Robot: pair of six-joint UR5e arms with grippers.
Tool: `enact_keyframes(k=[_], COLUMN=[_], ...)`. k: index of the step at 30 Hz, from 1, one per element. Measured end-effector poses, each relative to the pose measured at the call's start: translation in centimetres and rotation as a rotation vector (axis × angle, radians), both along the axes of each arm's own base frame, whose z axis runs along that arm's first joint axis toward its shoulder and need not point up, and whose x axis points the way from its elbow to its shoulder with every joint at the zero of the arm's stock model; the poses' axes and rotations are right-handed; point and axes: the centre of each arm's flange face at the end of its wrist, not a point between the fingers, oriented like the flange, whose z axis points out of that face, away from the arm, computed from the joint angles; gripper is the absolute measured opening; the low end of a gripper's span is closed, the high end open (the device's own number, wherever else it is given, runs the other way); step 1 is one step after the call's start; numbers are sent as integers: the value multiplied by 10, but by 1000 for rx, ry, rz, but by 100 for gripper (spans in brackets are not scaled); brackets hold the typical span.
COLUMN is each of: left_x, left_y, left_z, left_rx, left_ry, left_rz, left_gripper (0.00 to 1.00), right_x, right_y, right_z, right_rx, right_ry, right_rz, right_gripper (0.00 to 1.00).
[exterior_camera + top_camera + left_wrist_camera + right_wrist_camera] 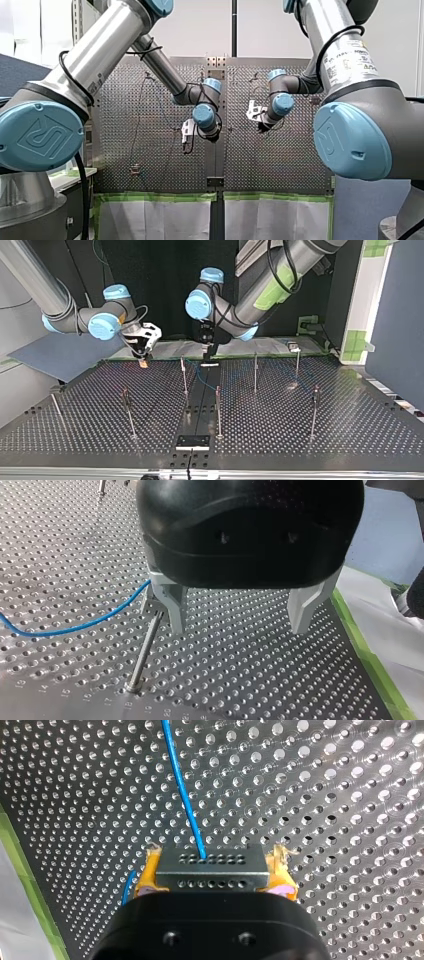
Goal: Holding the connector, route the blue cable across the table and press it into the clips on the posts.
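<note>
- connector (210, 870): small grey metal block with rows of tiny holes. it's pinched between the yellow pads (146, 879) of my right gripper (215, 864), so that claw is clamped tight on it, low over the table's far edge at the top view's left.
- blue cable (182, 785) comes out of the connector's front face and runs ahead over the holes. in the left wrist view it curves past, just beside one finger of the other claw.
- my left gripper (239, 625) is spread wide with nothing in it, hanging over the table. a post (145, 650) stands right by one of its fingers.
- posts (218, 410): i count seven thin upright rods in the top view, spread well apart. the clips on them are too small to make out.
- table (350, 435): dark perforated metal in two panels with a seam down the middle. one little black plate (192, 441) sits on that seam at the near edge.
- green tape (160, 196) lines the edge by the arms, with a pale sheet past it. in the top view the backdrop behind the arms is dark.
</note>
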Motion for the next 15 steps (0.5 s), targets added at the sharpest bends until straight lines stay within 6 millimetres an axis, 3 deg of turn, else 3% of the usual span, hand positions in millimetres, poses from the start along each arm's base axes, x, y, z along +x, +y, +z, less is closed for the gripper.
enact_keyframes(k=[15], left_x=[0], left_y=[-2], left_z=[1], left_rx=[-4], left_ry=[-6], left_rz=[-2], left_gripper=[100], right_x=[0], right_y=[0], right_z=[0], right_rx=[0], right_ry=[0], right_rz=[0], right_gripper=[0])
